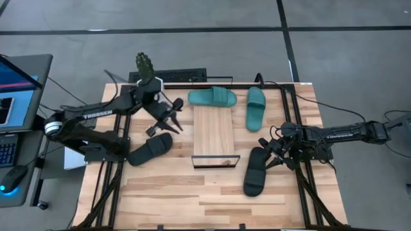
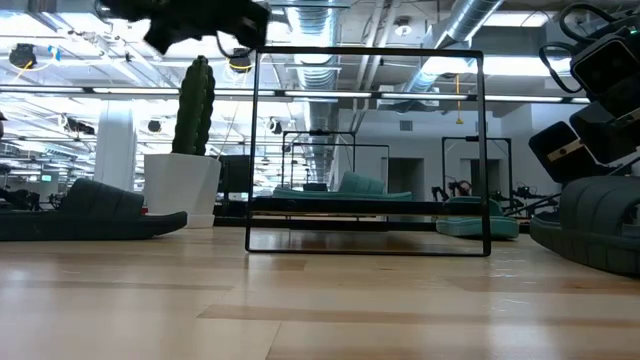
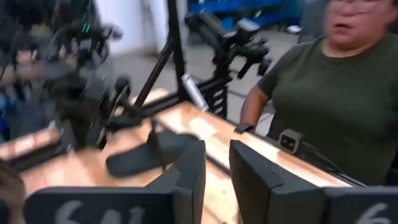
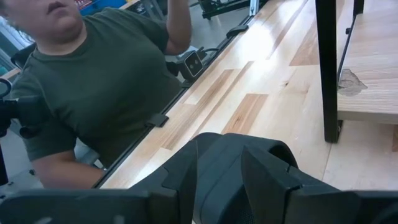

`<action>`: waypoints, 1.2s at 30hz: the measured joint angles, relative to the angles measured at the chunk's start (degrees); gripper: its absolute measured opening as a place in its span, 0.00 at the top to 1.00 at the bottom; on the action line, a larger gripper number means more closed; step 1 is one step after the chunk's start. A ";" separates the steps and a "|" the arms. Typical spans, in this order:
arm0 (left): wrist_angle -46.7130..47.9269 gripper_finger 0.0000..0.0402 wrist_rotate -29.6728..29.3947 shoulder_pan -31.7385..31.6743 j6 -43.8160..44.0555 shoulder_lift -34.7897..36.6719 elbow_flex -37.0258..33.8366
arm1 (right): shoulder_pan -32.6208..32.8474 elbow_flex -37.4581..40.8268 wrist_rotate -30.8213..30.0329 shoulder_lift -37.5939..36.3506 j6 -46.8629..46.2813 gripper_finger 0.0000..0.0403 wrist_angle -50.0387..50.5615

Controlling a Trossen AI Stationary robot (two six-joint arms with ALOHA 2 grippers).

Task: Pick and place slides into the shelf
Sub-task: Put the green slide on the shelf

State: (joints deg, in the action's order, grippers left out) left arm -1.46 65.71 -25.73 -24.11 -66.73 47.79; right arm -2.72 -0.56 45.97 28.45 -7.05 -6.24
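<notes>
I read the scene as mid-task, with nothing yet resting squarely on the shelf (image 1: 214,131). The shelf lies in the middle of the table (image 1: 212,199), its wire frame (image 2: 368,150) standing at the near end. Two teal slides lie at its far end: one teal slide (image 1: 212,97) lies crosswise, touching or overlapping the plank's far edge, and the other teal slide (image 1: 255,107) lies lengthwise just beside the plank's right edge. I cannot tell whether either counts as placed. The right gripper (image 1: 275,152) sits at the far end of the right black slide (image 1: 255,171), and the right wrist view shows its fingers (image 4: 186,168) part open above the slide's strap. I judge this no grip on the strap, though the strap is the only raised part to hold. The left gripper (image 1: 172,117) hangs above the table between the left black slide (image 1: 149,149) and the shelf, carrying nothing; its fingers (image 3: 252,177) stand a narrow gap apart in the left wrist view. A person in a green shirt (image 4: 93,81) stands at the table's near edge, so I would keep right-arm motion inboard.
</notes>
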 joint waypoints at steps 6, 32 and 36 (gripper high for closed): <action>-12.83 0.87 2.94 0.26 0.11 8.09 -11.34 | 0.00 0.01 0.00 -0.01 0.00 0.72 0.00; -15.79 0.86 -25.33 5.64 12.45 19.32 -17.49 | -0.01 0.00 0.00 -0.02 0.00 0.72 0.00; -14.70 0.86 -26.20 6.16 13.02 19.97 -17.49 | -0.02 0.00 -0.01 -0.02 0.00 0.72 0.00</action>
State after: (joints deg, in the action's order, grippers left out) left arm -16.15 39.51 -19.57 -11.08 -46.76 30.30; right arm -2.74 -0.56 45.96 28.42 -7.05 -6.24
